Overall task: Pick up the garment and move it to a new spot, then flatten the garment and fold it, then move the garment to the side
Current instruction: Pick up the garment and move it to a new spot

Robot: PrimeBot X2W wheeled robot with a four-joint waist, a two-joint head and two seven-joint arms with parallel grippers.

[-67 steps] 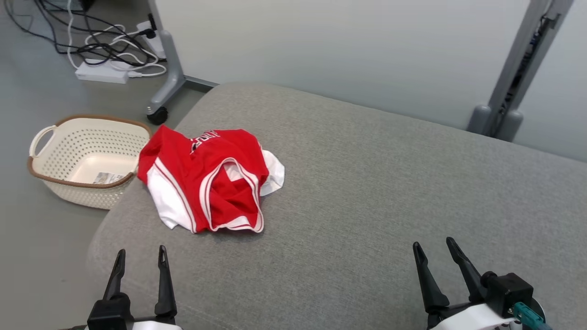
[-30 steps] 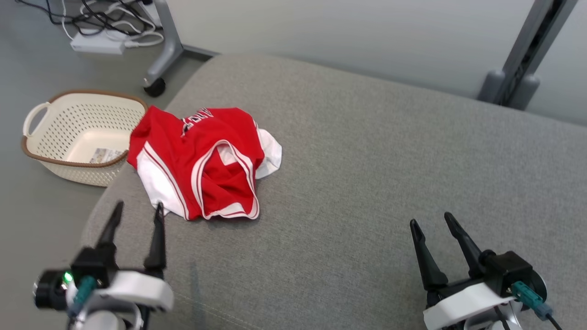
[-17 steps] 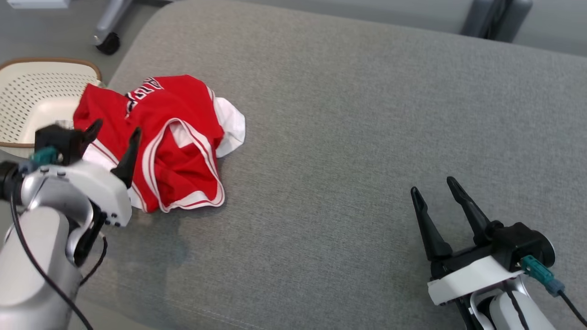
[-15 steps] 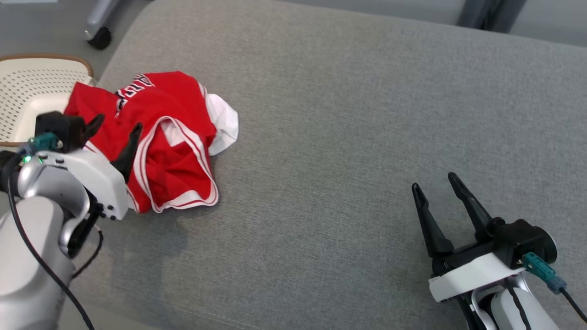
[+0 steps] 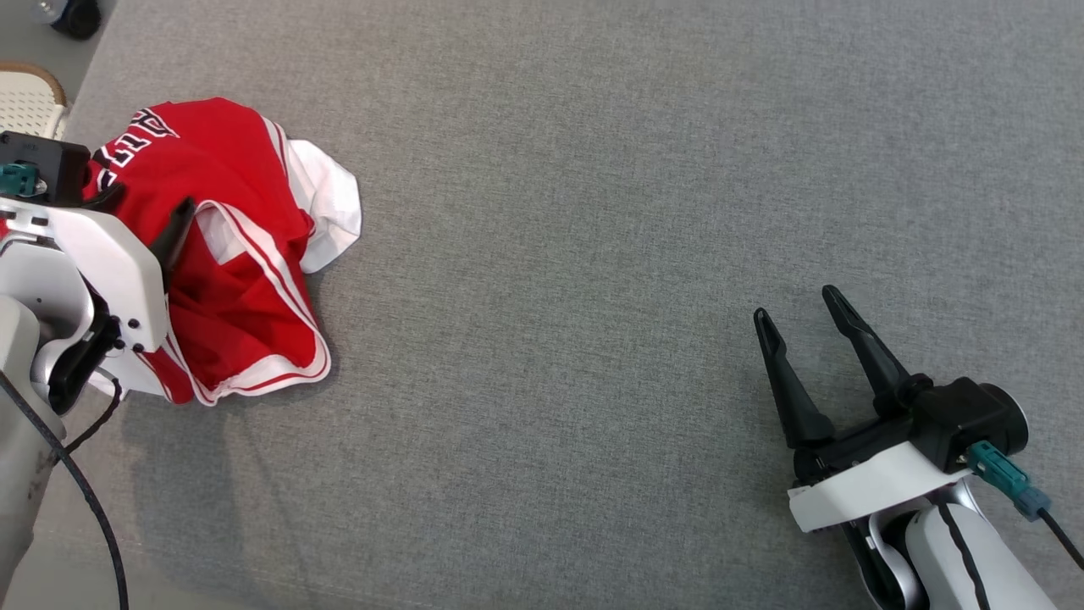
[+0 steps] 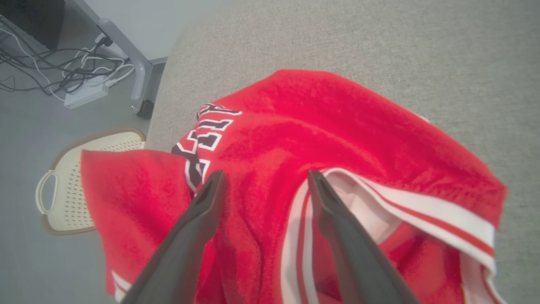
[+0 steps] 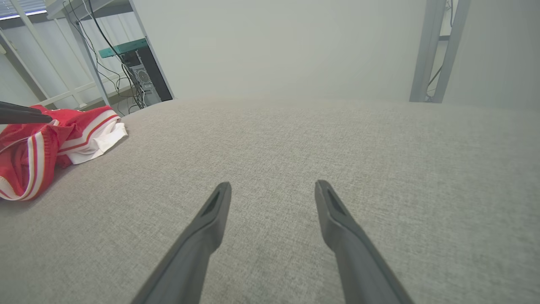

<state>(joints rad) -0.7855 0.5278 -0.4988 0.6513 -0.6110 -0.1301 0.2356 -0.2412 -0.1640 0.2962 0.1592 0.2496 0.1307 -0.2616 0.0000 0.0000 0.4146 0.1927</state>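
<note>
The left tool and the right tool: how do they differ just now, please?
The left tool is over the red garment; the right tool over bare grey cushion, far from it. From the head, the left tool's fingers are partly hidden; the right tool's show whole. Both are open and empty.

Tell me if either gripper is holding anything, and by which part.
Nothing is held. The left gripper is open over the red garment; the right gripper is open over the cushion.

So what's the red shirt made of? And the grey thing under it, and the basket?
Red shirt: soft matte cloth, probably knitted; it crumples into folds. Grey surface: woven fabric, likely over padding; fine weave, rounded edge. Basket: looks like cream plastic, with rows of small holes.
</note>
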